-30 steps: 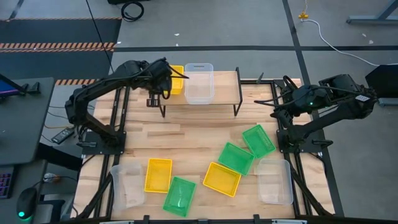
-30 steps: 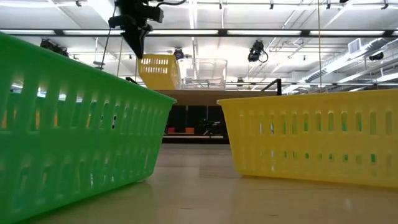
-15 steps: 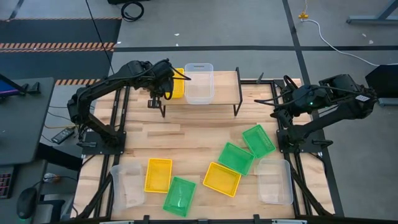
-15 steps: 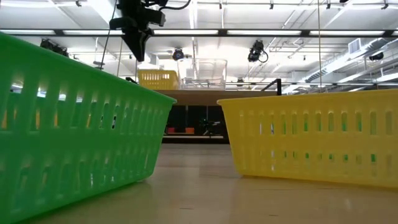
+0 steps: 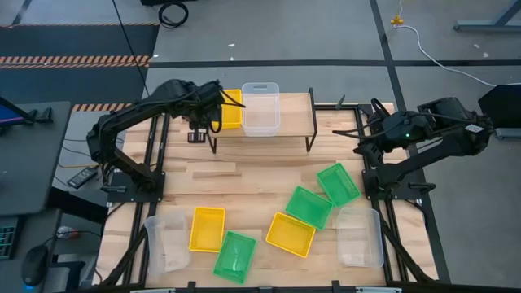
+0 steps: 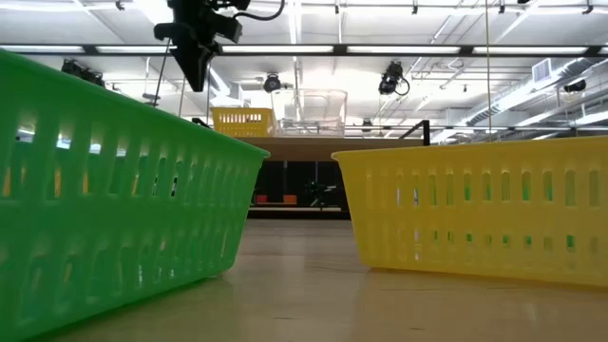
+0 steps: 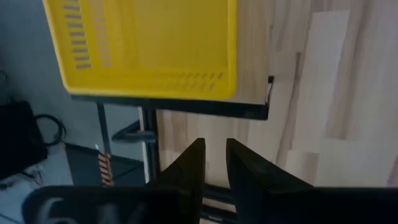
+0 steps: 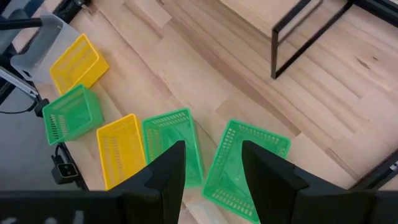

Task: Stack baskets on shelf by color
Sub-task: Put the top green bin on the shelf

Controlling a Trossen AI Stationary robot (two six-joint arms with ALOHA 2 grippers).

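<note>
The shelf stands at the table's far edge. A yellow basket sits flat at its left end, with a clear basket beside it. My left gripper hovers just off the shelf's left end, above the table. Its fingers are slightly open and touch nothing. My right gripper waits open near the table's right edge. Seven more baskets lie on the near half of the table.
On the table lie a clear basket, a yellow one, green, yellow, two green and clear. Bare wood lies between them and the shelf, whose right half is bare plank.
The yellow basket, tilted at the shelf's left end a second ago, has dropped flat onto the plank. My left gripper has drifted a little toward the table's left edge, away from the basket.
</note>
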